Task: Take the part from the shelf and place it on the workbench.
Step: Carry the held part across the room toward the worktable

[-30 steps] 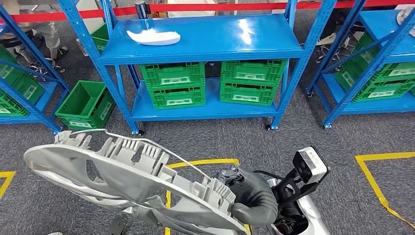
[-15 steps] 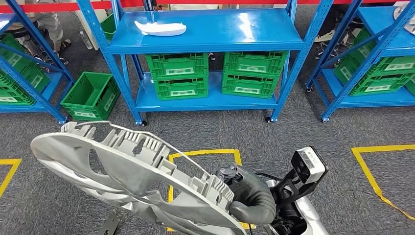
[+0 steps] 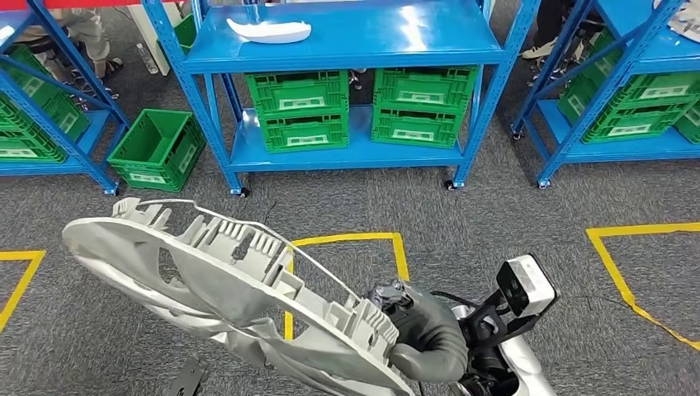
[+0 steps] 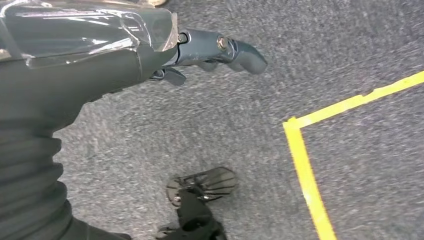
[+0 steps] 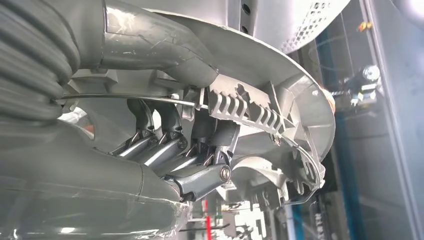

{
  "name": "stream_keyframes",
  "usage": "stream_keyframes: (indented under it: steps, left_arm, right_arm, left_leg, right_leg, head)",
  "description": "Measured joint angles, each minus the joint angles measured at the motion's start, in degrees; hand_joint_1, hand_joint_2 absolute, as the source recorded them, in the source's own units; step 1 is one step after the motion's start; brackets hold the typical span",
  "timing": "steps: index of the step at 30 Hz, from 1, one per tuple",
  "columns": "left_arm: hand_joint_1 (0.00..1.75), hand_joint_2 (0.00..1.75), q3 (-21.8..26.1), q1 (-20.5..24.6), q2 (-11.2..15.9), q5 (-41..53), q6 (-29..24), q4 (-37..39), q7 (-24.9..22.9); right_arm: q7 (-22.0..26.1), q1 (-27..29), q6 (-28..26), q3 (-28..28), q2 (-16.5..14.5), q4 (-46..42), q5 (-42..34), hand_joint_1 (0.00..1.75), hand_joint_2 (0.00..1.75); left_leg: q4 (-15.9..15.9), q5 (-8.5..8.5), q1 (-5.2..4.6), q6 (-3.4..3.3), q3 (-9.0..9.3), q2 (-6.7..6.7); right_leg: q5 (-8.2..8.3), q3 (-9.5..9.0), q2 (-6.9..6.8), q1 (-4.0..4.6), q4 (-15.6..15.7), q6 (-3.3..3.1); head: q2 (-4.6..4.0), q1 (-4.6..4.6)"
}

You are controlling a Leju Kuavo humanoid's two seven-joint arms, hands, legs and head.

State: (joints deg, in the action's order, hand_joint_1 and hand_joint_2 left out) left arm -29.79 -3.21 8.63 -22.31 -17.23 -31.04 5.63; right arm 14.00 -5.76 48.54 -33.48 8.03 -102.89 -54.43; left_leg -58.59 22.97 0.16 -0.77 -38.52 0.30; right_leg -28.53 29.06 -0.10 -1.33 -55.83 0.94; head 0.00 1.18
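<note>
One big pale-grey moulded plastic part point(image 3: 215, 285), curved and ribbed with a thin wire rod along its top edge, fills the near foreground, and the right hand point(image 3: 421, 334) has it — thick grey thumb wrapped over the ribbed edge, dark fingers point(image 5: 200, 175) curled up underneath into the part's inner frame, a firm grip at the part's right end. The part hangs out to the left over grey carpet point(image 3: 495, 223), above a corner of yellow floor tape point(image 3: 355, 241). Over at the left hand point(image 4: 200, 50), the fingers are loosely bent and apart with nothing in them, hanging above the carpet beside another yellow tape corner. Further out stands the blue metal shelf rack point(image 3: 338, 45); on its lower shelf sit four green slatted plastic crates point(image 3: 359, 107), stacked two and two side by side, and what they hold cannot be made out from here. On the top shelf lies a white elongated moulded piece point(image 3: 268, 31), towards the left. On the floor to the rack's left sits one more green crate point(image 3: 153, 148), open-topped and tilted, nothing visible inside. More blue racks with green crates flank both sides, and a person's legs point(image 3: 82, 33) show at the far left.
</note>
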Motion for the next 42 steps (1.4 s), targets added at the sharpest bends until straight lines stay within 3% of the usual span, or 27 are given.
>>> stream_keyframes:
  steps: [2, 4, 6, 8, 10, 12, 14, 15, 16, 18, 19, 20, 21, 23, 24, 26, 27, 29, 30, 31, 33, 34, 35, 37, 38, 40, 42]
  left_arm:
    - [0.00, 1.75, 0.72, -0.15, -0.01, 1.28, 0.77, -0.16, -0.32]
    - [0.00, 1.75, 1.30, -0.06, -0.20, 2.45, 1.70, -0.17, -0.46]
    - [0.00, 1.75, 1.74, 0.02, -0.50, 3.18, 2.44, -0.14, -0.49]
    - [0.00, 1.75, 2.27, 0.27, -0.79, 3.59, 3.02, -0.10, -0.40]
    - [0.00, 1.75, 2.65, 0.64, -0.97, 3.76, 3.36, -0.07, -0.26]
    - [0.00, 1.75, 2.93, 0.84, -1.12, 3.83, 3.44, 0.00, -0.16]
    - [0.00, 1.75, 3.19, 0.92, -1.29, 3.86, 3.50, 0.16, -0.11]
    - [0.00, 1.75, 3.29, 1.01, -1.40, 3.87, 3.64, 0.25, -0.04]
    - [0.00, 1.75, 3.37, 1.13, -1.55, 3.91, 3.88, 0.34, 0.07]
    - [0.00, 1.75, 3.52, 1.34, -1.87, 4.08, 4.50, 0.58, 0.38]
    - [0.00, 1.75, 3.59, 1.39, -2.05, 4.16, 4.79, 0.80, 0.52]
    - [0.00, 1.75, 3.65, 1.45, -2.25, 4.21, 5.01, 1.06, 0.65]
    - [0.00, 1.75, 3.71, 1.52, -2.46, 4.24, 5.24, 1.35, 0.76]
    - [0.00, 1.75, 3.82, 1.75, -2.92, 4.28, 5.53, 1.98, 0.96]
    - [0.00, 1.75, 3.90, 1.87, -3.12, 4.29, 5.65, 2.29, 1.11]
    - [0.00, 1.75, 4.05, 2.10, -3.43, 4.22, 5.94, 2.96, 1.60]
    - [0.00, 1.75, 4.12, 2.12, -3.54, 4.15, 6.13, 3.32, 1.89]
    - [0.00, 1.75, 4.22, 1.95, -3.73, 4.01, 6.49, 4.19, 2.36]
    - [0.00, 1.75, 4.24, 1.77, -3.83, 3.99, 6.61, 4.60, 2.50]
    - [0.00, 1.75, 4.25, 1.61, -3.91, 3.99, 6.70, 4.93, 2.59]
    - [0.00, 1.75, 4.26, 1.55, -3.99, 4.00, 6.80, 5.32, 2.70]
    - [0.00, 1.75, 4.27, 1.63, -4.02, 4.00, 6.84, 5.46, 2.74]
    - [0.00, 1.75, 4.28, 1.73, -4.06, 3.95, 6.86, 5.62, 2.79]
    - [0.00, 1.75, 4.33, 1.87, -4.16, 3.68, 6.81, 5.96, 3.02]
    - [0.00, 1.75, 4.43, 1.97, -4.20, 3.45, 6.68, 6.12, 3.21]
    - [0.00, 1.75, 4.82, 2.33, -4.24, 3.06, 6.35, 6.34, 3.64]
    - [0.00, 1.75, 5.23, 2.75, -4.29, 2.74, 6.07, 6.52, 3.98]
  right_arm:
    - [-0.27, -0.01, 0.62, 0.03, -0.35, -0.05, 0.13, 1.75, 1.75]
    - [-0.66, 0.10, 1.22, 0.05, -0.56, -0.08, 0.05, 1.75, 1.75]
    - [-1.06, 0.30, 1.74, 0.07, -0.61, -0.08, -0.13, 1.75, 1.75]
    - [-1.54, 0.42, 2.10, 0.08, -0.64, -0.08, -0.36, 1.75, 1.75]
    - [-1.85, 0.41, 2.31, 0.06, -0.70, -0.09, -0.54, 1.75, 1.75]
    - [-1.97, 0.39, 2.40, 0.05, -0.76, -0.10, -0.66, 1.75, 1.75]
    - [-2.07, 0.40, 2.41, 0.06, -0.75, -0.10, -0.72, 1.75, 1.75]
    - [-2.15, 0.39, 2.41, 0.08, -0.73, -0.10, -0.78, 1.75, 1.75]
    - [-2.27, 0.36, 2.41, 0.11, -0.70, -0.10, -0.89, 1.75, 1.75]
    - [-2.58, 0.32, 2.37, 0.14, -0.66, -0.10, -1.31, 1.75, 1.75]
    - [-2.77, 0.33, 2.31, 0.14, -0.63, -0.10, -1.57, 1.75, 1.75]
    - [-2.98, 0.34, 2.25, 0.13, -0.59, -0.09, -1.84, 1.75, 1.75]
    - [-3.18, 0.34, 2.18, 0.12, -0.55, -0.09, -2.08, 1.75, 1.75]
    - [-3.53, 0.32, 2.14, 0.11, -0.48, -0.09, -2.34, 1.75, 1.75]
    - [-3.75, 0.26, 2.15, 0.11, -0.48, -0.15, -2.34, 1.75, 1.75]
    - [-4.44, 0.11, 2.07, 0.14, -0.58, -0.46, -2.16, 1.75, 1.75]
    - [-4.88, 0.03, 1.90, 0.15, -0.65, -0.67, -2.08, 1.75, 1.75]
    - [-5.60, 0.00, 1.16, 0.14, -0.72, -0.94, -2.29, 1.75, 1.75]
    - [-5.85, 0.01, 0.76, 0.12, -0.73, -1.00, -2.52, 1.75, 1.75]
    - [-6.01, 0.03, 0.44, 0.09, -0.73, -1.03, -2.74, 1.75, 1.75]
    - [-6.11, 0.09, 0.22, 0.06, -0.72, -1.03, -2.95, 1.75, 1.75]
    - [-6.03, 0.17, 0.22, 0.05, -0.72, -1.03, -2.93, 1.75, 1.75]
    - [-5.84, 0.29, 0.23, 0.04, -0.71, -1.03, -2.81, 1.75, 1.75]
    - [-5.29, 0.59, 0.20, 0.05, -0.70, -1.02, -1.96, 1.75, 1.75]
    - [-4.98, 0.68, 0.06, 0.08, -0.71, -1.03, -1.23, 1.75, 1.75]
    - [-4.49, 0.78, -0.60, 0.19, -0.78, -1.21, 0.44, 1.75, 1.75]
    - [-4.28, 0.75, -1.49, 0.36, -0.88, -1.51, 1.59, 1.75, 1.75]
  left_leg:
    - [-5.88, 5.62, 0.31, 0.76, -1.49, -0.17]
    - [-13.50, 9.70, 0.59, 1.26, -2.72, -0.18]
    - [-15.65, 9.04, 0.80, 1.40, -1.27, -0.18]
    - [-9.57, 6.37, 0.92, 1.08, 4.02, -0.28]
    - [-1.07, 6.36, 0.71, 0.39, 9.76, -0.52]
    - [2.61, 7.26, 0.20, -0.31, 11.75, -0.67]
    - [3.15, 6.14, -0.04, -1.20, 11.01, -0.45]
    - [3.41, 5.29, 0.01, -1.76, 10.48, -0.30]
    - [3.69, 4.36, 0.11, -2.25, 9.73, -0.13]
    - [3.67, 2.74, 0.16, -2.84, 7.92, 0.05]
    - [3.58, 1.97, 0.11, -2.89, 6.85, 0.12]
    - [3.47, 1.21, 0.07, -2.85, 5.79, 0.19]
    - [3.27, 0.49, 0.07, -2.74, 4.68, 0.26]
    - [2.52, -0.72, 0.17, -2.29, 2.49, 0.30]
    - [1.96, -1.22, 0.13, -1.96, 1.43, 0.26]
    - [1.21, -2.35, 0.06, -1.20, -0.06, 0.24]
    - [1.20, -3.04, 0.07, -0.80, -0.49, 0.25]
    - [1.58, -4.08, 0.37, -0.06, -1.02, 0.24]
    - [1.20, -3.11, 0.54, 0.29, -1.39, 0.20]
    - [-0.13, -0.83, 0.68, 0.63, -1.85, 0.14]
    - [-6.26, 6.14, 0.90, 1.27, -2.83, 0.03]
    - [-10.13, 8.64, 0.97, 1.53, -3.15, -0.01]
    - [-13.46, 9.64, 1.02, 1.68, -3.13, -0.04]
    - [-15.35, 7.58, 1.07, 1.66, -0.90, -0.04]
    - [-13.30, 6.11, 1.07, 1.50, 1.71, -0.07]
    - [-4.36, 6.39, 0.92, 0.87, 9.30, -0.27]
    - [2.62, 8.60, 0.50, 0.05, 14.06, -0.45]
  right_leg:
    - [1.08, 1.04, -0.14, -0.05, -0.02, -0.87]
    - [2.05, 2.28, -0.28, 0.08, -0.24, -1.05]
    - [2.88, 3.65, -0.30, 0.13, -0.62, -0.90]
    - [3.66, 4.87, -0.21, 0.12, -1.02, -0.60]
    - [4.54, 5.63, -0.16, 0.24, -1.20, 0.03]
    - [5.52, 6.03, -0.22, 0.14, -1.09, 0.90]
    - [5.98, 6.55, -0.21, -0.01, -1.06, 1.56]
    - [5.05, 7.11, -0.17, 0.01, -1.84, 1.46]
    - [3.15, 8.00, -0.13, 0.07, -3.69, 1.11]
    - [-2.10, 10.18, -0.09, 0.02, -10.60, 0.31]
    - [-3.89, 10.97, -0.08, -0.04, -14.45, 0.40]
    - [-4.55, 11.10, -0.07, -0.11, -17.23, 0.88]
    - [-4.07, 10.42, -0.07, -0.21, -18.29, 1.65]
    - [-1.67, 6.12, -0.08, -0.49, -14.27, 3.13]
    - [-1.36, 2.76, -0.08, -0.54, -9.89, 3.33]
    - [-2.47, -1.91, -0.02, -0.34, -2.41, 2.53]
    - [-3.04, -2.67, 0.03, -0.07, -0.58, 1.90]
    - [-2.21, -1.57, 0.02, -0.03, -0.19, 0.79]
    - [-1.50, -0.94, -0.02, -0.12, -0.23, 0.19]
    - [-0.67, -0.27, -0.08, -0.30, -0.16, -0.34]
    - [1.03, 1.33, -0.18, -0.29, -0.20, -0.95]
    - [1.86, 2.20, -0.21, -0.20, -0.25, -1.03]
    - [2.67, 3.18, -0.23, -0.12, -0.33, -1.00]
    - [4.17, 5.19, -0.23, -0.04, -0.49, -0.81]
    - [4.93, 6.14, -0.18, -0.02, -0.57, -0.65]
    - [6.29, 7.40, -0.12, 0.10, -0.69, -0.14]
    - [7.62, 7.79, -0.27, 0.18, -0.46, 0.61]
  head:
    - [0.00, 0.17]
    - [0.00, 0.22]
    - [0.00, 0.23]
    - [0.00, 0.25]
    - [0.00, 0.22]
    - [0.00, 0.21]
    - [0.00, 0.21]
    - [0.00, 0.15]
    - [0.00, 0.05]
    - [0.00, -0.09]
    - [0.00, -0.11]
    - [0.00, -0.10]
    - [0.00, -0.10]
    - [0.00, -0.10]
    - [0.00, -0.12]
    - [0.00, 0.01]
    - [0.00, 0.05]
    - [0.00, 0.07]
    - [0.00, 0.08]
    - [0.00, 0.11]
    - [0.00, 0.19]
    - [0.00, 0.21]
    - [0.00, 0.20]
    - [0.00, 0.21]
    - [0.00, 0.21]
    - [0.00, 0.21]
    - [0.00, 0.20]
